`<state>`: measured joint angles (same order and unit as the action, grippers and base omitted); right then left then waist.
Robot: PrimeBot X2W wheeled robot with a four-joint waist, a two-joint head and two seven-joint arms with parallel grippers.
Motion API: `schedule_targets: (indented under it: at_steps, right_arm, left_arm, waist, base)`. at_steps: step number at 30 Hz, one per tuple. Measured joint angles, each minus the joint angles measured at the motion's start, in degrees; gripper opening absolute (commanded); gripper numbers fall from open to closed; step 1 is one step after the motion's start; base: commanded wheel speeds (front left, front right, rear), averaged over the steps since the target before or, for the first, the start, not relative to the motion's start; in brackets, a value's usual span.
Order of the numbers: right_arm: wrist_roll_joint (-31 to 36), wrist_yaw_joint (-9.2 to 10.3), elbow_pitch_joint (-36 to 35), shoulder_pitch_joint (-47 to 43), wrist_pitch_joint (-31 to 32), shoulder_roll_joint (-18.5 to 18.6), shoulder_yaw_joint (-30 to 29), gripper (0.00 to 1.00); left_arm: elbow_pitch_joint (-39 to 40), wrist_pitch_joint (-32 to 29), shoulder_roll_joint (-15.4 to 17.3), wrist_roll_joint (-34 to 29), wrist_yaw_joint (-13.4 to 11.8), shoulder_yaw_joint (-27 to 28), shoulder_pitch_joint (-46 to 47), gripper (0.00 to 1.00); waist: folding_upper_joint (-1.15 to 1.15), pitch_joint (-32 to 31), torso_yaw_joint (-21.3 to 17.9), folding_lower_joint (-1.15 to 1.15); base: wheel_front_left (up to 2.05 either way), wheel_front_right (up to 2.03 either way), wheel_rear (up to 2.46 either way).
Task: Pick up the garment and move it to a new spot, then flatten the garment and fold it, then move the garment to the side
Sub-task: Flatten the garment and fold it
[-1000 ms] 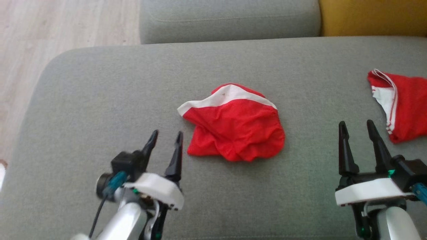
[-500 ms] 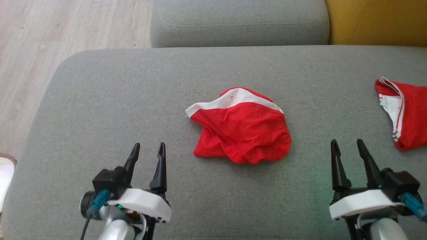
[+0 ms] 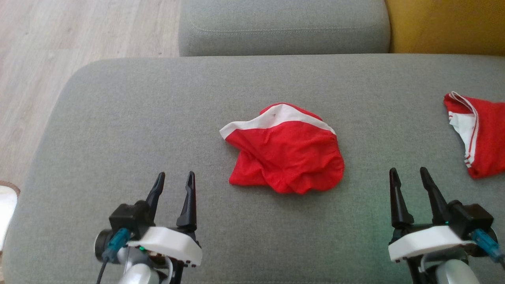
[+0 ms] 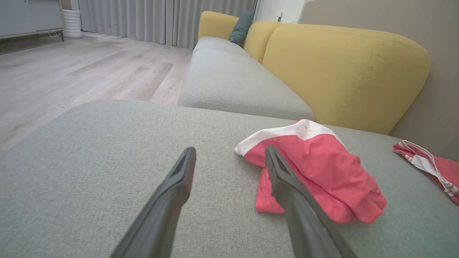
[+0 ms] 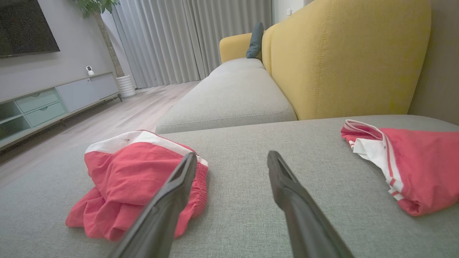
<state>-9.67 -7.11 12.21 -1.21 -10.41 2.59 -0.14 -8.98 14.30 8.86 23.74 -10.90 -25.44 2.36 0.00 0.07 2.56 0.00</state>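
Sofa seat (image 3: 118,118) is big, gray and soft. A red garment (image 3: 286,157) lies bunched in its middle, at two o'clock from the left claw (image 3: 175,177) and ten o'clock from the right claw (image 3: 408,173). Both claws are wide open, holding nothing. The cloth looks light and floppy. Its white band (image 3: 276,116), at its twelve o'clock edge, seems the firmest place to pinch.

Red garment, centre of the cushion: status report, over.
Left tool open, right tool open, both clear of cloth. Red garment crumpled on grey cushion, untouched. Second red garment lies far right, apart; nothing blocking.
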Motion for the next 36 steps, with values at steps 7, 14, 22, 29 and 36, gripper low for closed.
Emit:
schedule_targets:
  at_steps: [7, 14, 22, 29, 36]
  right_arm:
    - [0.0, 0.00, 0.2, 0.0, 0.0, 0.0, 0.0, 1.00]
    - [0.0, 0.00, 0.2, 0.1, 0.0, 0.0, 0.0, 1.00]
    - [3.9, 0.00, 0.3, 4.2, 1.8, 0.0, 0.9, 1.00]
    - [8.7, 0.00, 4.6, 15.0, 8.4, 0.1, 6.4, 1.00]
    - [8.9, 0.00, 15.5, 24.8, 13.3, 4.0, 11.9, 1.00]
  left_arm:
    - [-0.3, 0.0, -0.2, 0.0, 0.4, 0.2, 0.0, 1.00]
    - [-0.6, 0.0, -0.5, -0.5, 0.9, 0.4, 0.0, 1.00]
    - [-0.6, 0.0, -1.1, -1.1, 1.4, 0.7, 0.2, 1.00]
    - [-0.6, 0.0, -2.2, -1.7, 1.9, 0.7, 1.1, 1.00]
    - [-1.2, 0.0, -3.7, -2.5, 2.9, 1.4, 2.6, 1.00]
  waist:
    - [0.00, 0.3, 0.1, 0.00]
    - [0.00, 0.7, 0.3, 0.00]
    - [0.00, 2.4, 1.0, 0.00]
    - [0.00, 4.8, 3.0, 0.01]
    - [0.00, 7.3, 7.2, 0.01]
  base:
    - [0.00, 0.00, 0.00]
    - [0.00, 0.00, 0.00]
    - [0.00, 0.00, 0.00]
    - [0.00, 0.00, 0.00]
    - [0.00, 0.00, 0.00]
